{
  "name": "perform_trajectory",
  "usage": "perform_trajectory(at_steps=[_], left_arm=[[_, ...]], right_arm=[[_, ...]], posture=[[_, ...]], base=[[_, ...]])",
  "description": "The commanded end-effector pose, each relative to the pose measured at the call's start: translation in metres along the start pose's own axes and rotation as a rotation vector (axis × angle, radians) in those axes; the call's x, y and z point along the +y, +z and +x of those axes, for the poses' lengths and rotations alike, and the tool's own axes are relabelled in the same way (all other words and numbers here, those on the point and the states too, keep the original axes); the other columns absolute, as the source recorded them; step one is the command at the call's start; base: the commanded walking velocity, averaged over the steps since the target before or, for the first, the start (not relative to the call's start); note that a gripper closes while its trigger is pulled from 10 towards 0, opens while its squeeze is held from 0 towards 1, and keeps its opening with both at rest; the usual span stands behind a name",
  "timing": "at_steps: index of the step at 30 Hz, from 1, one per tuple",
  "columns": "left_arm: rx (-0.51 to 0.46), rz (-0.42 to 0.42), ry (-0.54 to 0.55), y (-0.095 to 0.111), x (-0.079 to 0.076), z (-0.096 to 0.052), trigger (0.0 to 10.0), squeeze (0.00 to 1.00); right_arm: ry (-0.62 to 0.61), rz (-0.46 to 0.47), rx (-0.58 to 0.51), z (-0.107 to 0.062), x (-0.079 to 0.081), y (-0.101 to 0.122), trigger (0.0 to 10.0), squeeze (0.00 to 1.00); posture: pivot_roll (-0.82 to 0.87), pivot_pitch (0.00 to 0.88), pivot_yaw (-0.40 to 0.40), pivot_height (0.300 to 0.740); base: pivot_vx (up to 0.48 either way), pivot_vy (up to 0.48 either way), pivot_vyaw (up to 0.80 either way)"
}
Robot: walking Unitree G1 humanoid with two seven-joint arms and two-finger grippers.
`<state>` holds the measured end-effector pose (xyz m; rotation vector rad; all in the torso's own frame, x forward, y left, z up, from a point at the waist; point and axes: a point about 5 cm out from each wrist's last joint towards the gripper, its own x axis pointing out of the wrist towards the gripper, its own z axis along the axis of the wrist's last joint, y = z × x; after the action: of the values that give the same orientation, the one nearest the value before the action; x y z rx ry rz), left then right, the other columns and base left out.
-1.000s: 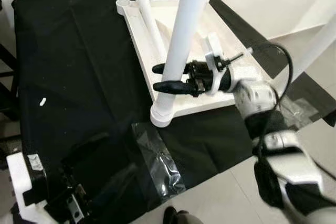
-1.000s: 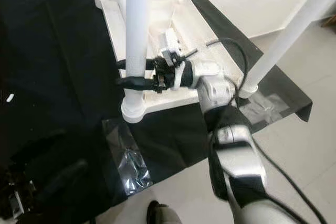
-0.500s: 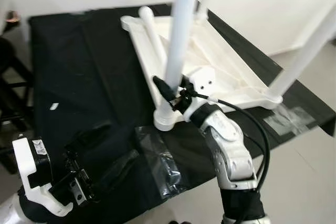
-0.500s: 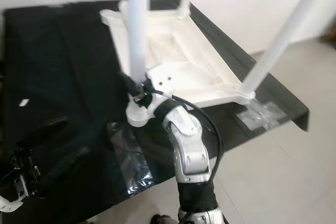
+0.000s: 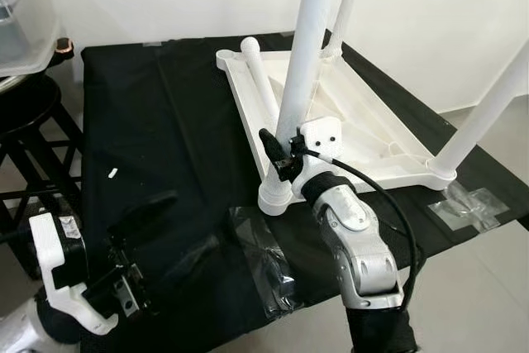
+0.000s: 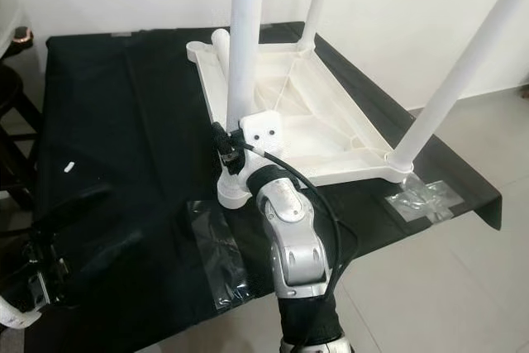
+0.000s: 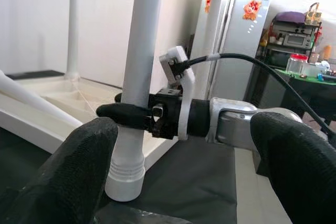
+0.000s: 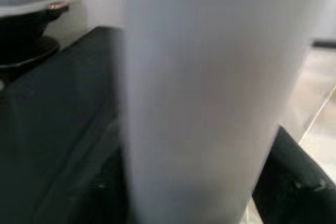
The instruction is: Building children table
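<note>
Three white legs already stand upright from the upturned children's table [image 5: 364, 126], which lies in the upper middle of the head views on a tabletop [image 5: 165, 121] draped in black cloth; a fourth leg [image 5: 258, 80] lies flat along the table's upper left edge, just beside its empty corner socket. Lower down, near the middle of the frame, the right gripper [image 5: 281, 150] reaches up from the bottom edge and its two black fingers [image 7: 123, 114] pinch the nearest leg [image 5: 302, 72] a little above the ribbed collar where that leg enters its socket. In the lower left corner the left gripper [image 7: 184, 171] is held well above the cloth by the tabletop's near edge, its fingers spread wide with nothing between them. Two clear plastic bags lie on the cloth, one [image 5: 264, 258] at lower middle, one [image 5: 471, 204] at the right edge. My judgement: the step in hand is seating or tightening this near leg; next, the grip must let go cleanly, then the lying leg must be lifted and stood in the last socket.
</note>
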<state>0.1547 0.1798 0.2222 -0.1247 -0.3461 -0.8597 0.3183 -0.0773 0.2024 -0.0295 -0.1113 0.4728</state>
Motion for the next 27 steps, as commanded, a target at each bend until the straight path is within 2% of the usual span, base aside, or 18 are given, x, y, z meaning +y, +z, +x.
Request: perform_trajectory(at_steps=[1, 3, 4, 5, 6, 8, 9, 10, 12, 15, 21, 22, 23, 24, 25, 27], left_arm=[[0.025, -0.001, -0.014, -0.002, -0.001, 0.000, 10.0, 0.00], [0.025, -0.003, -0.012, -0.002, -0.002, 0.000, 10.0, 0.00], [0.025, -0.003, -0.012, -0.002, -0.002, 0.000, 10.0, 0.00], [0.026, -0.006, -0.009, -0.003, -0.004, -0.001, 10.0, 0.00], [0.026, -0.006, -0.009, -0.003, -0.004, -0.001, 10.0, 0.00], [0.027, -0.007, -0.006, -0.003, -0.005, -0.002, 10.0, 0.00], [0.031, -0.009, -0.003, -0.003, -0.006, -0.003, 10.0, 0.00], [0.031, -0.009, -0.003, -0.003, -0.006, -0.003, 10.0, 0.00], [0.036, -0.011, 0.000, -0.004, -0.006, -0.003, 10.0, 0.00], [0.046, -0.011, 0.008, -0.003, -0.010, -0.006, 10.0, 0.00], [0.061, -0.004, 0.030, 0.000, -0.012, -0.012, 10.0, 0.00], [0.065, -0.002, 0.038, 0.001, -0.012, -0.014, 10.0, 0.00], [0.065, -0.002, 0.038, 0.001, -0.012, -0.014, 10.0, 0.00], [0.069, 0.000, 0.044, 0.002, -0.012, -0.016, 10.0, 0.00], [0.073, 0.001, 0.049, 0.002, -0.013, -0.017, 10.0, 0.00], [0.074, 0.000, 0.050, 0.002, -0.013, -0.018, 10.0, 0.00]], right_arm=[[0.019, 0.018, -0.039, 0.001, -0.004, 0.008, 10.0, 1.00], [0.148, 0.014, -0.096, 0.006, -0.007, 0.021, 10.0, 1.00], [0.148, 0.014, -0.096, 0.006, -0.007, 0.021, 10.0, 1.00], [0.384, 0.002, -0.125, 0.008, -0.013, 0.036, 10.0, 1.00], [0.384, 0.002, -0.125, 0.008, -0.013, 0.036, 10.0, 1.00], [0.497, -0.015, -0.122, 0.008, -0.018, 0.041, 10.0, 1.00], [0.572, -0.071, -0.107, 0.009, -0.024, 0.042, 10.0, 0.00], [0.572, -0.071, -0.107, 0.009, -0.024, 0.042, 10.0, 0.00], [0.660, -0.133, -0.086, 0.010, -0.031, 0.043, 10.0, 0.00], [0.813, -0.049, -0.058, 0.022, -0.051, 0.048, 10.0, 0.00], [0.922, -0.003, -0.060, 0.031, -0.060, 0.061, 10.0, 0.00], [0.977, 0.001, -0.051, 0.031, -0.061, 0.063, 9.3, 0.00], [0.977, 0.001, -0.051, 0.031, -0.061, 0.063, 9.3, 0.00], [1.005, 0.002, -0.044, 0.032, -0.062, 0.065, 6.9, 0.00], [1.041, -0.004, -0.033, 0.033, -0.064, 0.067, 0.0, 0.00], [1.050, -0.008, -0.029, 0.033, -0.064, 0.067, 0.0, 0.00]], posture=[[0.14, 0.142, -0.111, 0.740], [0.14, 0.146, -0.114, 0.740], [0.14, 0.146, -0.114, 0.740], [0.14, 0.156, -0.118, 0.740], [0.14, 0.156, -0.118, 0.740], [0.14, 0.156, -0.118, 0.740], [0.15, 0.168, -0.122, 0.740], [0.15, 0.168, -0.122, 0.740], [0.15, 0.168, -0.122, 0.740], [0.18, 0.190, -0.133, 0.740], [0.21, 0.202, -0.144, 0.740], [0.22, 0.206, -0.148, 0.740], [0.22, 0.206, -0.148, 0.740], [0.22, 0.206, -0.148, 0.740], [0.23, 0.210, -0.152, 0.740], [0.23, 0.210, -0.152, 0.740]], base=[[0.000, 0.000, 0.00], [0.000, 0.000, 0.00], [0.000, 0.000, 0.00], [0.000, 0.000, 0.00], [0.000, 0.000, 0.00], [0.000, 0.000, 0.00], [0.000, 0.000, 0.00], [0.000, 0.000, 0.00], [0.000, 0.000, 0.00], [0.000, 0.000, 0.00], [0.000, 0.000, 0.00], [0.000, 0.000, 0.00], [0.000, 0.000, 0.00], [0.000, 0.000, 0.00], [0.000, 0.000, 0.00], [0.000, 0.000, 0.00]])
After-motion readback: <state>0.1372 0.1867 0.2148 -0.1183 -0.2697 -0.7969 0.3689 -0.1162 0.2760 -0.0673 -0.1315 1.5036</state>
